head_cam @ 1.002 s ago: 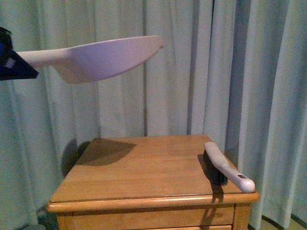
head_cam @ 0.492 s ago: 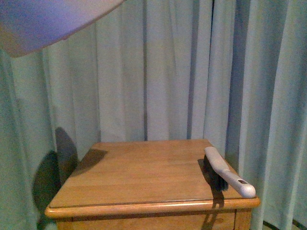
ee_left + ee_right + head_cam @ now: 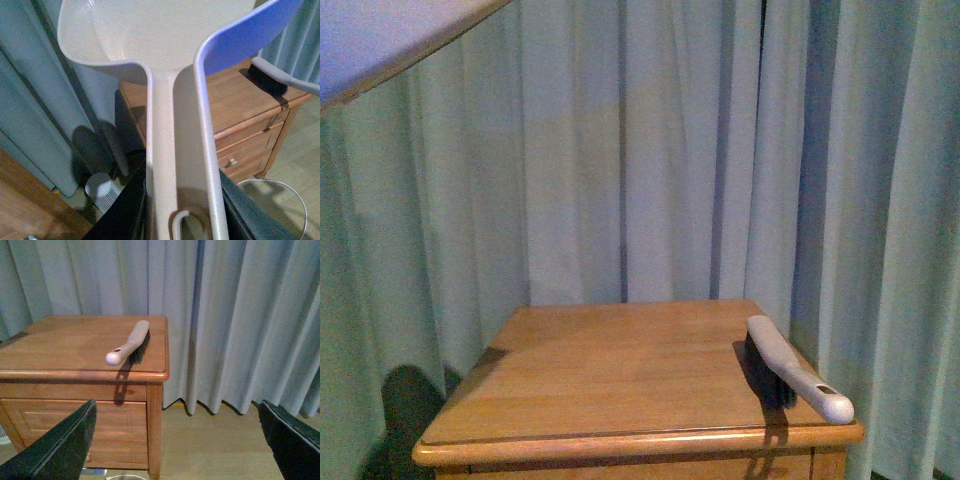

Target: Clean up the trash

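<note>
Risen higher: dustpan (image 3: pixel 380 40), held by left gripper (image 3: pixel 182 210).

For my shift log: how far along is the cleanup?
Done, apparently: no trash shows on the table, and the brush lies at its edge. In hand: the left gripper holds the dustpan aloft, its visible inside bare. Left: setting the dustpan down; the right gripper is open, empty.

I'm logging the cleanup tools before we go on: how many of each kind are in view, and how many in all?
dustpan: 1
brush: 1
Total: 2
</note>
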Motion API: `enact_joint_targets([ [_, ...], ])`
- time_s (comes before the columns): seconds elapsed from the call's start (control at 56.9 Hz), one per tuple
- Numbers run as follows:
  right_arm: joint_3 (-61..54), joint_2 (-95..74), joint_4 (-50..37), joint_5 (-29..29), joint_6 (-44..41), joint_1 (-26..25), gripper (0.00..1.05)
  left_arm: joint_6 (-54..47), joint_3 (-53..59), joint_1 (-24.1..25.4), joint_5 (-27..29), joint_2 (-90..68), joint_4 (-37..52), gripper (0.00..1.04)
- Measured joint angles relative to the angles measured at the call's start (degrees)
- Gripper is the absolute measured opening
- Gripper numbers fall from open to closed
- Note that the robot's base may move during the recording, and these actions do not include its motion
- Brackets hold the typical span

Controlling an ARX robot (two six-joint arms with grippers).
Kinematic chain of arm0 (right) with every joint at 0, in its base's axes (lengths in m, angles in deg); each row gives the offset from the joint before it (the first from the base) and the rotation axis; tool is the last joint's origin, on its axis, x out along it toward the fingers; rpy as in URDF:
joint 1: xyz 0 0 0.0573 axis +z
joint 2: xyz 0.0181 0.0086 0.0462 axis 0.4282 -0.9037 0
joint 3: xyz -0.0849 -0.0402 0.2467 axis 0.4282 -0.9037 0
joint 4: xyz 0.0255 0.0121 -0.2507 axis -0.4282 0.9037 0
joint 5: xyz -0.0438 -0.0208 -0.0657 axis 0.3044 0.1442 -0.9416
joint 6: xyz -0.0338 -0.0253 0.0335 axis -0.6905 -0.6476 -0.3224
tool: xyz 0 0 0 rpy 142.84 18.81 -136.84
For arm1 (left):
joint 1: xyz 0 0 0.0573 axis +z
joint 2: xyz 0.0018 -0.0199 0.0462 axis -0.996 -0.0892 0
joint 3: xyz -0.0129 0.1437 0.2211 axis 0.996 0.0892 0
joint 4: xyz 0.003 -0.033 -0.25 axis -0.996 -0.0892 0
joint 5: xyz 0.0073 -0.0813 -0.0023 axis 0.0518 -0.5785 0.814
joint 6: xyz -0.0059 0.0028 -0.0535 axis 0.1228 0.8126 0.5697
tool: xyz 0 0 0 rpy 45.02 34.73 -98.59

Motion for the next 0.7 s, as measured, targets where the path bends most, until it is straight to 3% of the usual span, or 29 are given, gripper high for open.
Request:
enact_joint_targets([
  [0.193,0.00,0.00,0.00,0.00,-0.02,0.00,0.97,-2.47,1.05,6.78,-5.99,1.57,-3.28,0.28],
  [0.703,0.00,0.00,0.00,0.00,0.00,0.00,0.97,-2.25,1.49,4.02,-5.40,2.82,-3.08,0.28],
])
